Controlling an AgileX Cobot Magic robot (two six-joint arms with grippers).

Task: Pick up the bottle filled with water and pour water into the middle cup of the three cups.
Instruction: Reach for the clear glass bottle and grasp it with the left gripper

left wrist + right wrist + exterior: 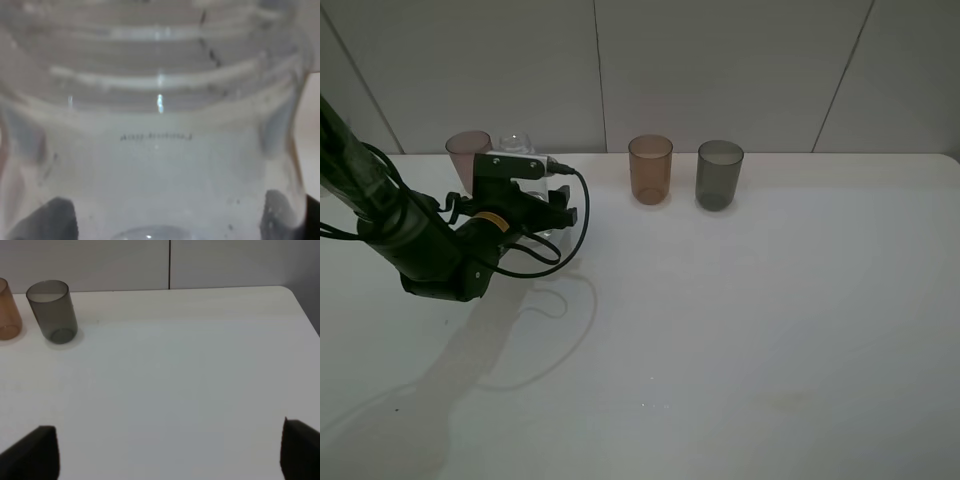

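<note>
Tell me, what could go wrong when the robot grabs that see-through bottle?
1. The pinkish-brown cup stands right beside the bottle, so the left gripper, open around the bottle, might bump the cup over.
2. The bottle looks smooth and seems to have no cap, so a slip or tilt could spill water.
3. The amber cup is close to the grey cup, so a sloppy pour might land in the wrong cup.

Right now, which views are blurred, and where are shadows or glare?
Left wrist view: the bottle fills the frame, out of focus, with a small bright glint on its neck. Exterior high view: sharp; the left arm throws a soft shadow on the table. Right wrist view: the grey cup is clear, the right hand only dark, soft corners.
</note>
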